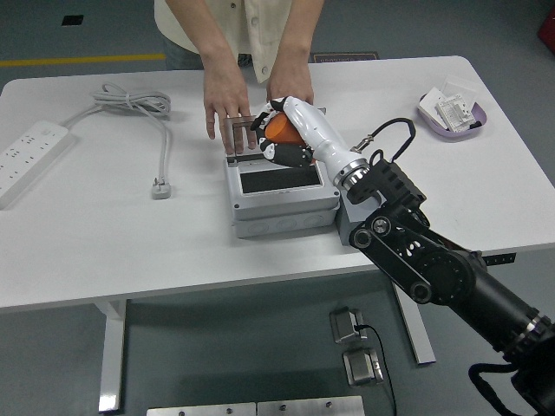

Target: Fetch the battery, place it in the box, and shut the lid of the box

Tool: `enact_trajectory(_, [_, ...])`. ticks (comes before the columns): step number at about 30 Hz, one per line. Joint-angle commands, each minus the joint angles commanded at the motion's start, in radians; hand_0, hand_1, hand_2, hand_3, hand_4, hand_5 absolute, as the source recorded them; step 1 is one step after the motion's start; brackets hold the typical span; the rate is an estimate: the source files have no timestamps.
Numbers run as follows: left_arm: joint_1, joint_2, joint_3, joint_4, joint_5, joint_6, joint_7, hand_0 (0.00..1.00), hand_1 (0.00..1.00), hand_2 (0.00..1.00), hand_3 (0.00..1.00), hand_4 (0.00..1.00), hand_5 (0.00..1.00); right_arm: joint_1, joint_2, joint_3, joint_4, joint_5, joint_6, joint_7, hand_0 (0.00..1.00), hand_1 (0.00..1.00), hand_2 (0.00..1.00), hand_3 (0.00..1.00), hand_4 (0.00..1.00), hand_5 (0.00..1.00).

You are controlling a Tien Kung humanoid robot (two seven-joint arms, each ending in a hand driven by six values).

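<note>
Battery [279, 128]: one, gripped by right hand [286, 134]; one box [280, 192] beneath.

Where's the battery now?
Head view, centre: the orange battery is in the right hand, above the open box, near the person's hands.

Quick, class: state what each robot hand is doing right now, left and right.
Left hand: not in view.
Right hand: closed around the orange battery, above the open grey box.
</note>
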Motion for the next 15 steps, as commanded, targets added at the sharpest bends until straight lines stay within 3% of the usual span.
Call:
enact_trajectory(7, [-0.006,0.003,0.0,0.0,0.006,-0.002,0.0,0.599,0.692,0.718,0.761,0.808,0.912,0.087,0.01,-0.133,-0.083,-0.158,-0.033,0.035,0.022,0.152,0.346,0.313,0.002,0.002])
enact_trajectory(15, [-0.011,0.01,0.002,0.0,0.013,-0.002,-0.001,0.599,0.692,0.718,0.761,0.807,0.91,0.135,0.012,-0.223,-0.207,-0.117,-0.117,0.14,0.072,0.182,0.36,0.318,0.002,0.002])
